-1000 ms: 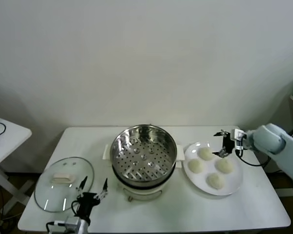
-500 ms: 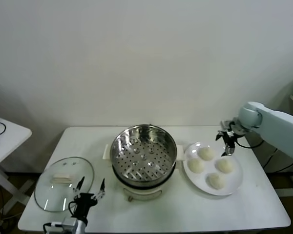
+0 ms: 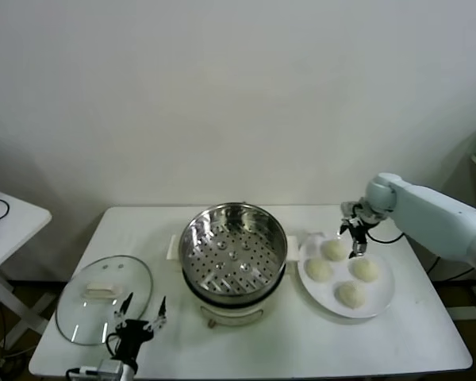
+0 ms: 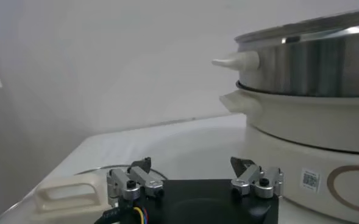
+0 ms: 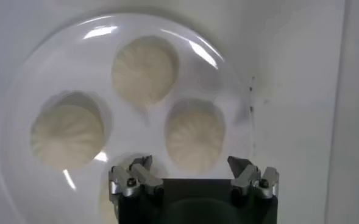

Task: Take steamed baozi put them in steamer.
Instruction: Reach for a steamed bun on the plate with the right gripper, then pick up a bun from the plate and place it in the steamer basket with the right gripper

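Several pale steamed baozi lie on a white plate point(image 3: 383, 299) to the right of the steamer point(image 3: 233, 250); the farthest baozi point(image 3: 333, 249) is nearest my right gripper point(image 3: 355, 236). That gripper hangs open and empty above the plate's far side. In the right wrist view it point(image 5: 189, 163) looks down on three baozi, and one baozi point(image 5: 195, 135) lies just ahead of the spread jaws. The steel steamer stands in the middle of the table with its perforated tray bare. My left gripper point(image 3: 139, 315) waits open at the table's front left.
A round glass lid point(image 3: 103, 298) with a cream handle point(image 4: 69, 195) lies on the table left of the steamer, beside my left gripper point(image 4: 190, 163). The steamer's wall point(image 4: 313, 61) stands just beyond that gripper. A second white table point(image 3: 8, 218) is at far left.
My right gripper has come down over the plate's far side, staying open, and its arm has swung round behind it. My left gripper has sunk slightly toward the table's front edge.
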You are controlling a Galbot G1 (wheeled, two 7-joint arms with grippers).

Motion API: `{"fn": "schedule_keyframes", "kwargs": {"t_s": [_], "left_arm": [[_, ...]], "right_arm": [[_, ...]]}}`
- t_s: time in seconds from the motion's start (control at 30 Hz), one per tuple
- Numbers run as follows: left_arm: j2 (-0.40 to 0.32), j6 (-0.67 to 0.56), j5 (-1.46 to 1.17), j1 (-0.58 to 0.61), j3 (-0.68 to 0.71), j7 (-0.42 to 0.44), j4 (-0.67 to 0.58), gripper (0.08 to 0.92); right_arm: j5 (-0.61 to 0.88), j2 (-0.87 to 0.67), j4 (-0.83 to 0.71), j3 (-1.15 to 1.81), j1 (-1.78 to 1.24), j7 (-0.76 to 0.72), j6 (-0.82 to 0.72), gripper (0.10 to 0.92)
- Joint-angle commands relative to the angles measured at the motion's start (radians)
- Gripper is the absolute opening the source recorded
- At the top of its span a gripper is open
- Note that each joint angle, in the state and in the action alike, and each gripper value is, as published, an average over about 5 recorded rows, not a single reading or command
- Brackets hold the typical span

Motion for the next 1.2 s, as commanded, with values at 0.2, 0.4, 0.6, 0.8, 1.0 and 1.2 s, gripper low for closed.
{"fn": "schedule_keyframes", "kwargs": {"t_s": [0.2,0.4,0.6,0.8,1.0,1.2], "left_arm": [[-0.001,-0.002,0.002,0.000,0.000,0.000,-0.003,0.823],[-0.001,0.001,-0.003,0.002,-0.003,0.001,-0.020,0.823],[-0.001,0.001,-0.006,0.003,-0.010,0.001,-0.029,0.823],[0.001,0.001,-0.009,0.008,-0.020,0.000,-0.042,0.823],[0.001,0.001,-0.008,0.013,-0.021,0.000,-0.047,0.823],[0.008,-0.007,-0.009,0.016,-0.020,-0.002,-0.047,0.823]], "right_arm": [[-0.072,0.068,-0.085,0.090,-0.077,0.019,0.014,0.790],[-0.098,0.063,-0.066,0.072,-0.055,0.011,0.005,0.654],[-0.054,0.027,0.008,0.018,0.017,-0.006,-0.004,0.628],[0.155,-0.042,0.222,-0.224,0.355,-0.033,0.008,0.628],[0.542,-0.007,0.402,-0.449,0.733,-0.021,-0.087,0.628],[0.618,0.084,0.558,-0.481,0.898,0.001,-0.041,0.630]]}}
